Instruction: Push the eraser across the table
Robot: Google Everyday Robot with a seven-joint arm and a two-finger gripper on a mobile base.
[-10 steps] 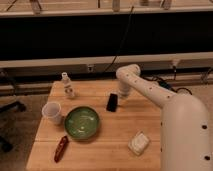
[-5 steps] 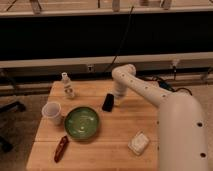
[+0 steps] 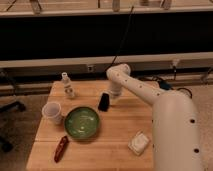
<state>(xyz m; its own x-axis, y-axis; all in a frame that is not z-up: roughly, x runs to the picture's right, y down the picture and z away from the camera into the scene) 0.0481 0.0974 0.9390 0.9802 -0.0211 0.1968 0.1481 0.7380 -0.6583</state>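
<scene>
The eraser (image 3: 104,102), a small flat black block, lies on the light wooden table (image 3: 120,130) near its far middle, just behind the green bowl (image 3: 82,122). My white arm reaches in from the lower right, and the gripper (image 3: 113,96) hangs down right next to the eraser's right side, touching or nearly touching it. The arm's wrist is above the gripper's lower end.
A white cup (image 3: 52,112) stands at the left. A small clear bottle (image 3: 67,86) stands at the far left. A dark red elongated object (image 3: 61,148) lies at the front left. A whitish square block (image 3: 139,143) lies at the front right.
The gripper has moved left across the far part of the table, and the eraser has slid left with it.
</scene>
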